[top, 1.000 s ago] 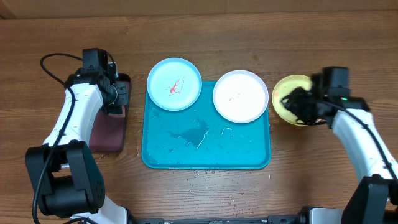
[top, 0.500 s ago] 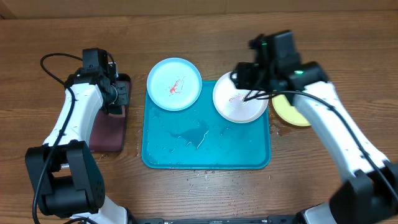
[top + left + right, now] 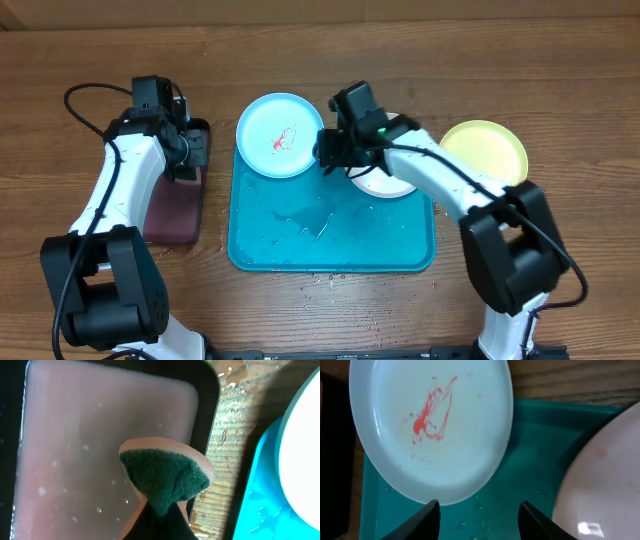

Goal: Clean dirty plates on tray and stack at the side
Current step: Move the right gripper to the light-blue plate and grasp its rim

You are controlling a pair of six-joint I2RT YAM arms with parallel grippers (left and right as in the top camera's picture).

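Though red-smeared, the round plate (image 3: 280, 135) looks glossy; the tray (image 3: 370, 240) glistens wet.

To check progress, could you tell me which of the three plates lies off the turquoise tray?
The lime-green plate, on the table right of the tray; the light blue plate and the white plate rest on it.
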